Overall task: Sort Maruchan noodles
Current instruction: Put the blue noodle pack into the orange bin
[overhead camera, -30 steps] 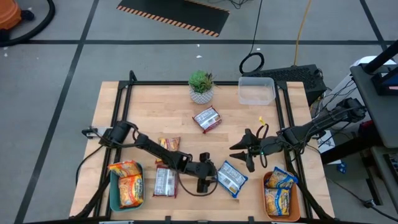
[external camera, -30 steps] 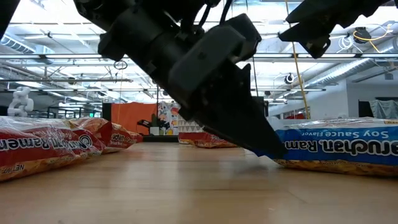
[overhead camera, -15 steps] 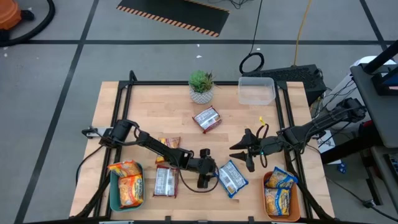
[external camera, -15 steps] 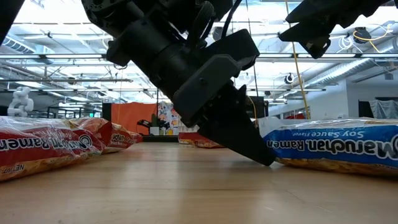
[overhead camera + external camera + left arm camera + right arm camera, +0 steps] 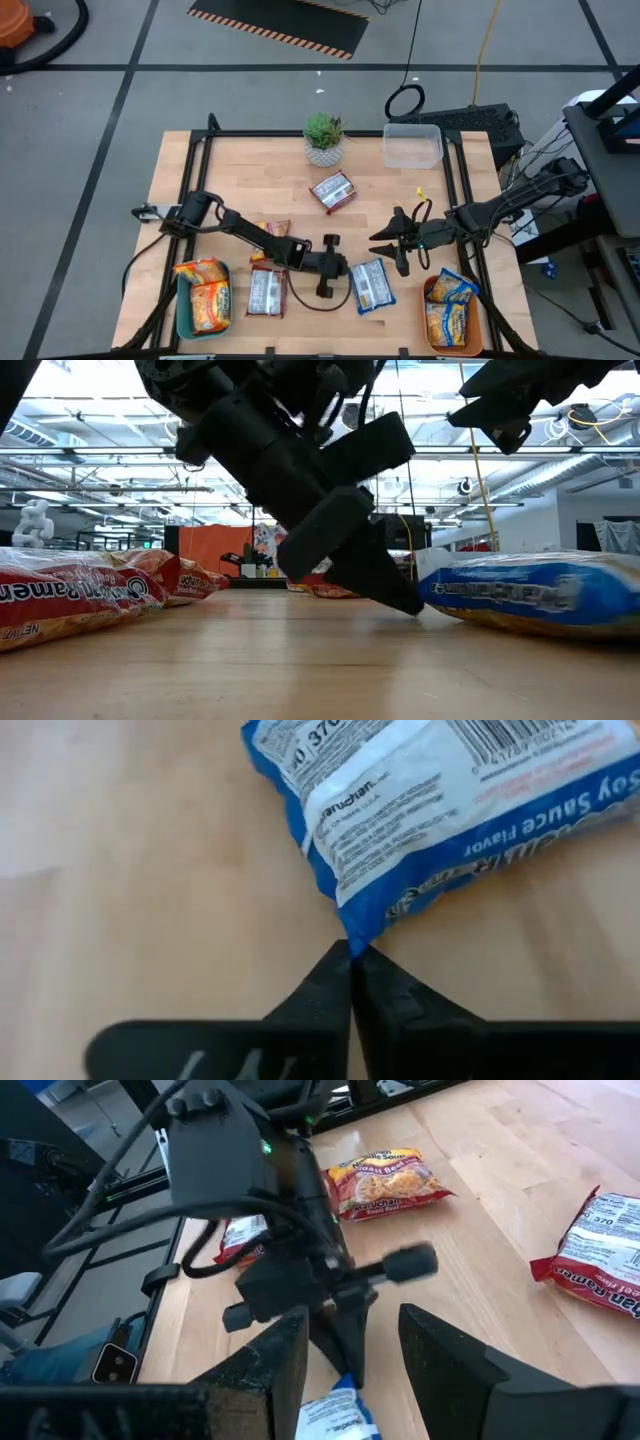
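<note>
The blue-white packet point(image 5: 369, 285) lies flat on the table point(image 5: 190, 170) at about 5 o'clock from the table's middle, between the dark red packet point(image 5: 265, 291) and the orange tray point(image 5: 474, 330). The left gripper point(image 5: 350, 958) sits just beside it at its 9 o'clock, fingers pressed together with their tips nipping the packet's corner seam — only a sliver of film, as far as the left wrist view shows. The right gripper point(image 5: 392, 243) hovers at the packet's 1 o'clock, fingers spread, holding nothing.

Likely handling: light, crinkly film over a brittle noodle block, so slippery on the faces and easy to crack if squeezed flat. The crimped end seam or a corner looks the safest hold, though so thin a pinch could slide off.

In the high view its long axis runs roughly 12 to 6, tipped a little toward 11 — barcode side up.
</note>
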`<state>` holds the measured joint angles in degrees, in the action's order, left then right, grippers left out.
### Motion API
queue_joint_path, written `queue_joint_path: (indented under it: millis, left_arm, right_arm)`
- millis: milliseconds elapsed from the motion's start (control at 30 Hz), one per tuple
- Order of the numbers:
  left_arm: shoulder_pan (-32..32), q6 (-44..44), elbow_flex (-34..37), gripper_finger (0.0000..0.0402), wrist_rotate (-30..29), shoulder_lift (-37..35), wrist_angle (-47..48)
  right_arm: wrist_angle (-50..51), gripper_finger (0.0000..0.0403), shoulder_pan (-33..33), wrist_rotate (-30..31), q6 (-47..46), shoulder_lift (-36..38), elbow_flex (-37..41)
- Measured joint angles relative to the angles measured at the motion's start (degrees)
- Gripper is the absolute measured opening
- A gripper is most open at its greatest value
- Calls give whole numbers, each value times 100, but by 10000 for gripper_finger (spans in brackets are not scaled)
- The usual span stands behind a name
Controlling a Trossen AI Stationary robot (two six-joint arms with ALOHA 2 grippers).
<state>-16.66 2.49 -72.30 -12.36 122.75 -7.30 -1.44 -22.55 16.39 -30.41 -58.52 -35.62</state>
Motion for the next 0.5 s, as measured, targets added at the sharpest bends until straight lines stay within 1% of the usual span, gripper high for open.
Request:
queue_joint_path:
  millis: [200,400,500]
  left_arm:
    - [-233,734,-4,5,-1107,-514,69]
    - [-563,1216,0,4,-2063,-1054,363]
    - [-707,1387,-4,4,-2438,-1292,537]
  right_arm:
    - [69,152,-2,-117,2,0,0]
    - [88,152,0,-148,2,0,2]
    - [88,152,0,-143,-34,0,2]
